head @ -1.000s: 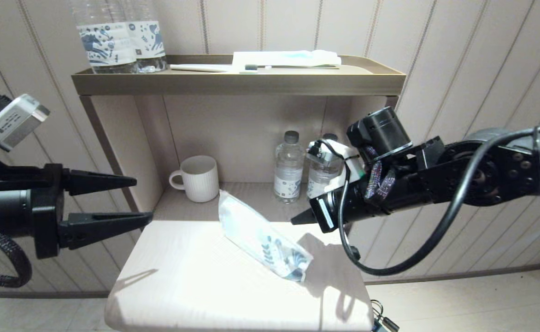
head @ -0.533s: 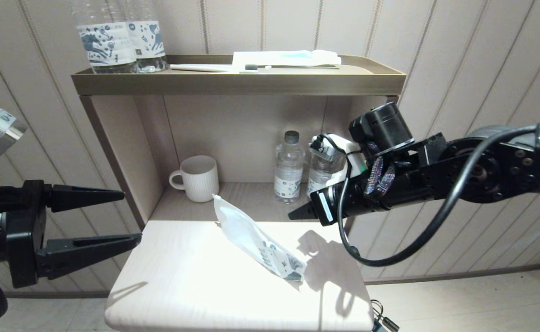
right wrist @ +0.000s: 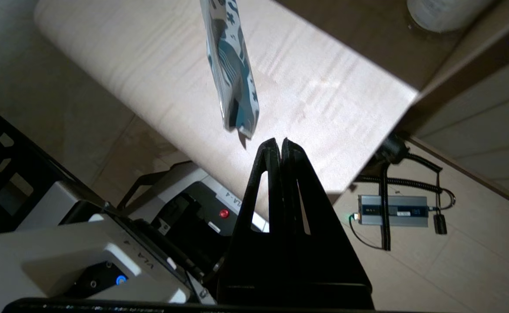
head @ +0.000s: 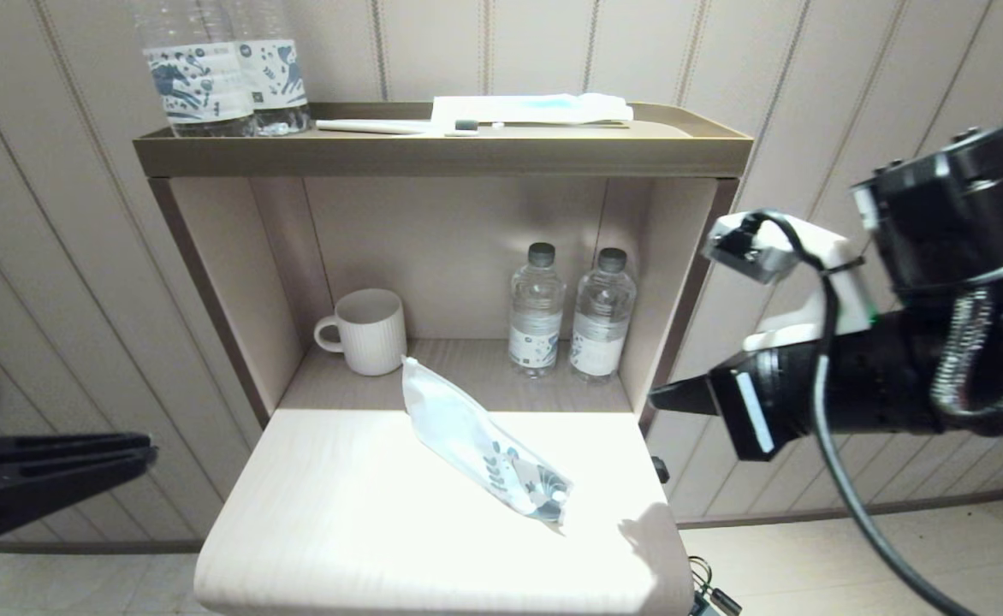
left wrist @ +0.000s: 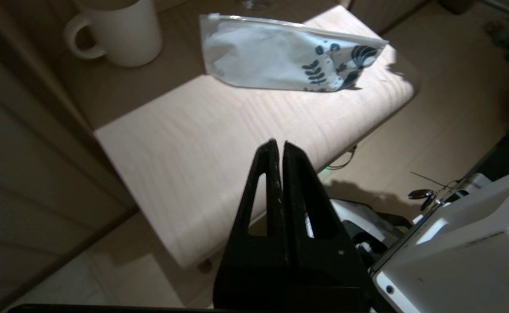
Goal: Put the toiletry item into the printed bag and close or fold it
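L hand [head: 138, 458] off the desk's left edge, low, clenched on nothing; fingers [left wrist: 276, 174] pressed tip to tip in left wrist view. R hand [head: 668, 395] off the desk's right side, level w/ the lower shelf, also clenched & empty. Neither touches anything.

Printed bag [head: 480, 449] lies diagonally on desk [head: 339, 530], plain end toward the mug [head: 369, 329], leaf-print end near the right front corner. Looks slightly puffed, resting on one long edge rather than flat. Strip-seal edge appears closed in left wrist view; can't confirm fully.

Toiletry item: not seen loose on desk. Can't tell through the bag wall whether it's inside. Top tray [head: 442, 154] holds a white toothbrush [head: 399, 127] w/ dark bristles and a white/blue packet [head: 531, 107], plus 2 bottles [head: 223, 73] — not the task's items.

Judgement: task prob. at or near done, both hands clear of the work.

Notes for doing the closing step well, if seal needs checking:
- pin plain end w/ one hand, run other along the strip edge end to end
- press bag flat first, else it tips
- keep clear of the 2 shelf bottles [head: 566, 312] & mug
- bag sits near the desk corner; push inward, not outward
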{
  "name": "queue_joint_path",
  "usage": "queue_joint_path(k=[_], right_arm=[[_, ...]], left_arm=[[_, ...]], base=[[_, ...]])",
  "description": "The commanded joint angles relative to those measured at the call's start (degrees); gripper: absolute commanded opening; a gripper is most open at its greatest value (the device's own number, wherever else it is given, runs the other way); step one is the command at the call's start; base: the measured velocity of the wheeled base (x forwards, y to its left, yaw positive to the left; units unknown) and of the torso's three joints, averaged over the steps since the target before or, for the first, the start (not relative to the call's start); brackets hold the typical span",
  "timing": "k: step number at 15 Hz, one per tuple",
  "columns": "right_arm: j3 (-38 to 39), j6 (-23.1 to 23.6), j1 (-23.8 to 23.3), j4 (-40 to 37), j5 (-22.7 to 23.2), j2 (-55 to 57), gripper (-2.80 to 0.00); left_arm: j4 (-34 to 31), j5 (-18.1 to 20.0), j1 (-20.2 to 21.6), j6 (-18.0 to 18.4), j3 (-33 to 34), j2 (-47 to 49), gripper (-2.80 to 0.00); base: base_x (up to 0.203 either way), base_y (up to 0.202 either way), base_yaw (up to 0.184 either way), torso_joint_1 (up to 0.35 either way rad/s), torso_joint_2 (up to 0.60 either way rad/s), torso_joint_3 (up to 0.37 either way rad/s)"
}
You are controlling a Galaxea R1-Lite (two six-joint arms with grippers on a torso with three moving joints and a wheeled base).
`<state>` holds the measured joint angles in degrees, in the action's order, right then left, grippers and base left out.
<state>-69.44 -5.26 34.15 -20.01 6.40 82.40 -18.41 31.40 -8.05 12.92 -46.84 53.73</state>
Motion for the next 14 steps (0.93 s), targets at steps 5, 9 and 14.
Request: queue_joint_path(k=[5,9,14], right_arm=[[9.96,-2.45,-0.34,-12.56,-11.95,-32.62,-2.8],[16.85,-4.06,-12.75,-24.53,-16.28,-54.49,-2.8],[33.68,-1.75,-27.52,-27.88,-17.5,-67.29,-2.8]], left_arm=[[-21.35,-15.25,-0.01,-6.41,-1.79,-26.25,-2.8],[-40.43,-27.02,0.71,-20.39,-3.54,-38.0,-2.8],[-35.71,-36.83,1.12,-28.89,7.28,-37.81,-2.8]], base=[[0.0,0.0,0.0,0.0,0.0,0.0],[0.0,0.0,0.0,0.0,0.0,0.0],[0.0,0.0,0.0,0.0,0.0,0.0]])
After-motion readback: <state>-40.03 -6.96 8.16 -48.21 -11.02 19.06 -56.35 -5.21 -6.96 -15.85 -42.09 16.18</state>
